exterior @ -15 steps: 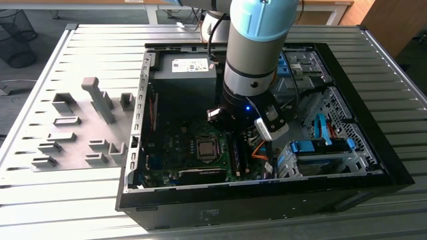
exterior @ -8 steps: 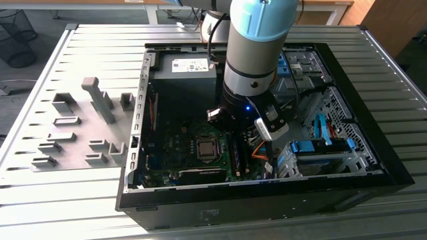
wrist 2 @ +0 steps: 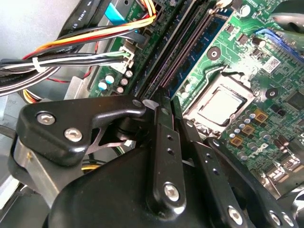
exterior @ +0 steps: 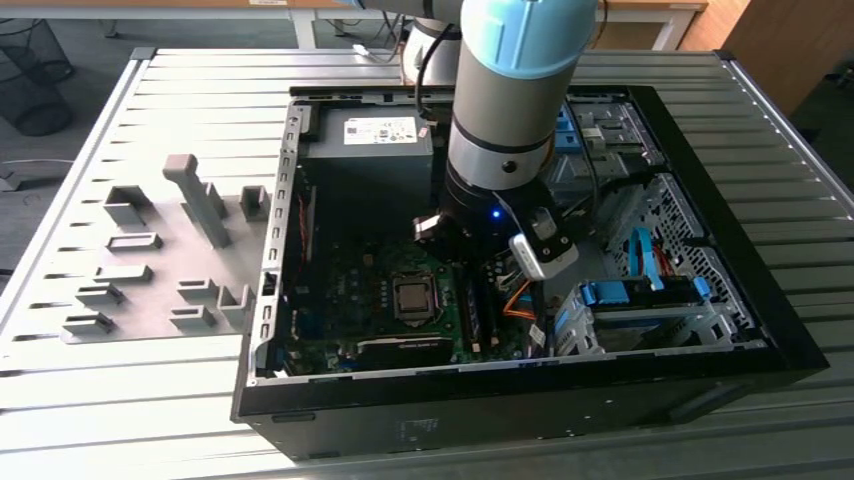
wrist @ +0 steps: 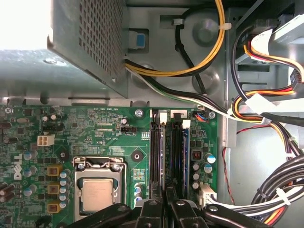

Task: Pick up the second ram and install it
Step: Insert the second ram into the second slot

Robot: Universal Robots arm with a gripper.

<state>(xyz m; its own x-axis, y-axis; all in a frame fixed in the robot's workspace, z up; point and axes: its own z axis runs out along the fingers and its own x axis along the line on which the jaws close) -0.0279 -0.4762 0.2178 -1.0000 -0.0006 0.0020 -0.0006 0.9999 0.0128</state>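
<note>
Ribbed grey metal table, grey floor beyond its far edge, black wire bin at the exterior view's left, wooden furniture at the right, even daylight.

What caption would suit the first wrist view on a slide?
The claw poised over the motherboard's memory slots, beside the processor socket inside the open computer case.

Your exterior view looks down from high up on the open computer case and the arm. Both wrist views sit close above the motherboard, sharing the processor and memory slots past the gripper.
</note>
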